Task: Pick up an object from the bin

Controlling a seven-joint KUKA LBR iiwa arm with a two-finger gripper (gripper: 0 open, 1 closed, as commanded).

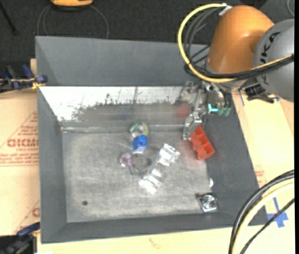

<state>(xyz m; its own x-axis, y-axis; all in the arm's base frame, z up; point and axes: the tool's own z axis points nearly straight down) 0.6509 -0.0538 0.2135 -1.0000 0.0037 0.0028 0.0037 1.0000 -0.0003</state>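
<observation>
Where the gripper hangs, close to the right wall near the back of the bin, we cannot tell if it is open or closed. A red block lies just beside it, at the right edge of the floor. Toward the middle we see a small heap: a blue piece, a clear piece and more bits. A shiny thing sits in the front right corner. The left half of the floor is bare, with lots of room.

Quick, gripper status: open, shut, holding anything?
Gripper: open or shut cannot be told; it is down right beside the red block at the bin's right side.
</observation>
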